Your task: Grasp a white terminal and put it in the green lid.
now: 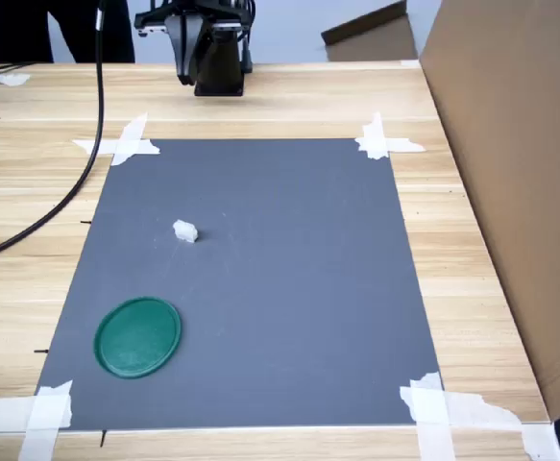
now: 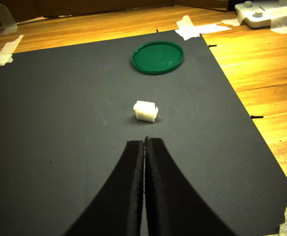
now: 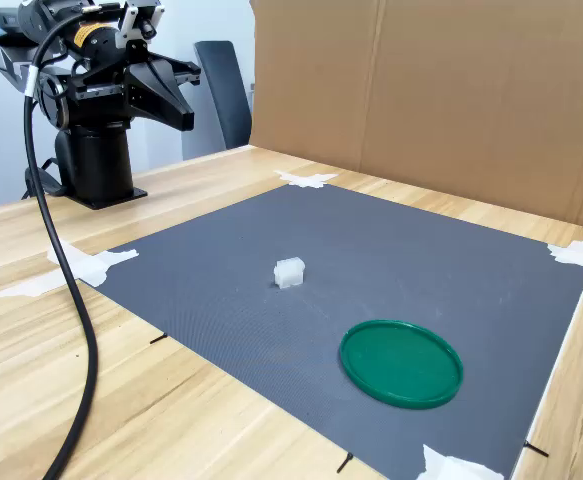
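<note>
Nothing of the task appears done so far. The white terminal (image 1: 184, 231) lies loose on the grey mat (image 1: 289, 250), well apart from the green lid (image 1: 137, 336), which sits empty at about seven o'clock from it in the first exterior view. The tool (image 2: 144, 143) hangs raised near the arm's base, its jaws pressed together and holding nothing. By this reading, approach, grasp, carry and release all remain.

The arm (image 3: 101, 95) is folded back in the upper left of the second exterior view, above its black base (image 3: 93, 165). In the wrist view the gripper (image 2: 144, 143) has its two black fingers (image 2: 131, 167) pressed together, empty.
</note>
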{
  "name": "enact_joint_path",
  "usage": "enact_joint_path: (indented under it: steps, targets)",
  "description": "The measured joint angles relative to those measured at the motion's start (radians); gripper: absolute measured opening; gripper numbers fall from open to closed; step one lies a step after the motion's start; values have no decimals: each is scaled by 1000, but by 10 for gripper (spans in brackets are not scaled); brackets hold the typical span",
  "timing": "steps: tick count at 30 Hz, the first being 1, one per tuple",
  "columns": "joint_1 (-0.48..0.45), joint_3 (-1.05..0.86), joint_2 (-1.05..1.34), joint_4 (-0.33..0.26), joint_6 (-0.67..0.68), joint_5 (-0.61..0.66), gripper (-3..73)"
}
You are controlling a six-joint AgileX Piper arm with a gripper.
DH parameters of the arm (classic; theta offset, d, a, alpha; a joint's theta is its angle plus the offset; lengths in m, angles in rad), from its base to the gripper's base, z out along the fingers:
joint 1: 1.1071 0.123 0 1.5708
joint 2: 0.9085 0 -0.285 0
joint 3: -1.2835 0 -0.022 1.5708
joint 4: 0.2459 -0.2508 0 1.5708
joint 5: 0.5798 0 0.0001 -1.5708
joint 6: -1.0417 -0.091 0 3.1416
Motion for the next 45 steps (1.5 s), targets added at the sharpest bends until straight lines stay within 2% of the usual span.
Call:
enact_joint_path:
  steps: [19, 26, 28, 33, 35, 38, 42, 45]
  targets:
    - [0, 0, 0, 0, 0, 1, -28]
    - [0, 42, -56, 4, 79, 33, -28]
    - [0, 177, -222, 4, 168, 86, -28]
    - [0, 289, -334, 5, 204, 132, -28]
    - [0, 442, -461, 5, 212, 272, -28]
    - [0, 551, -559, 10, 222, 416, -28]
    - [0, 626, -622, 16, 246, 497, -28]
    - [0, 716, -691, 33, 267, 606, -28]
